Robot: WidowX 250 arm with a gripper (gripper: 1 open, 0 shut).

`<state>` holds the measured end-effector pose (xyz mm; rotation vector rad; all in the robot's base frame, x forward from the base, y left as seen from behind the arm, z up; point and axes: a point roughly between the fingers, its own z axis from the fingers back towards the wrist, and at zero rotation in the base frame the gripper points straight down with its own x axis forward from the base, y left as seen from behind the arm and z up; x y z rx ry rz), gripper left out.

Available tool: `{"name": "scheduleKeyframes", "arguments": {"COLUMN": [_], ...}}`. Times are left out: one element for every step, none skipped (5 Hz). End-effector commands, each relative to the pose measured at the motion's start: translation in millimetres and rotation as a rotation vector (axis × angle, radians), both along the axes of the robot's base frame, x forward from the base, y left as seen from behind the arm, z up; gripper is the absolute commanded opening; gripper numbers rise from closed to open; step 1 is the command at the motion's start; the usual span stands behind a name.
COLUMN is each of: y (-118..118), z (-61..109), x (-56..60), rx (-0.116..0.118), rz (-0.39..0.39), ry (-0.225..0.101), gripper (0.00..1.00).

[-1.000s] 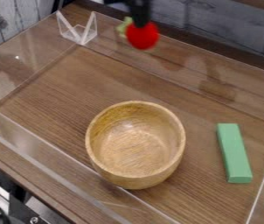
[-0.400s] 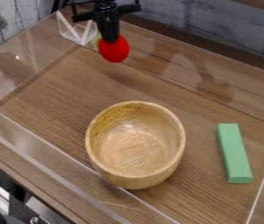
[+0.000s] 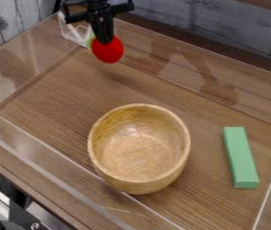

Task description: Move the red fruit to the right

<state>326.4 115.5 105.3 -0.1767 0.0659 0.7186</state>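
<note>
Fruit (image 3: 107,48) held in jaws by far-left wall (image 3: 36,36); bare wood (image 3: 204,85) rightward.

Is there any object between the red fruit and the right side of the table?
Nothing visible. The end effector holds the red fruit at the far left; the wooden bowl and green block lie nearer the camera.

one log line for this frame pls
gripper: shut on red fruit, hanging at back left of view | wooden bowl: centre, empty | green block: flat, right of bowl
</note>
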Motion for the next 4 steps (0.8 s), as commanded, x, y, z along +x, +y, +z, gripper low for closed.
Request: {"name": "scheduleKeyframes", "arguments": {"y": [-1.7, -10.8, -16.4, -17.7], "z": [29.5, 27.5, 22.2, 20.1], "x": [-0.8, -0.4, 0.1, -1.1], "rx": [0.047, 0.048, 0.053, 0.056], "rz": [0.025, -0.021, -0.066, -0.095], "ry": [-0.081, -0.087, -0.093, -0.097], "gripper": [0.00, 0.00, 0.00, 0.00]}}
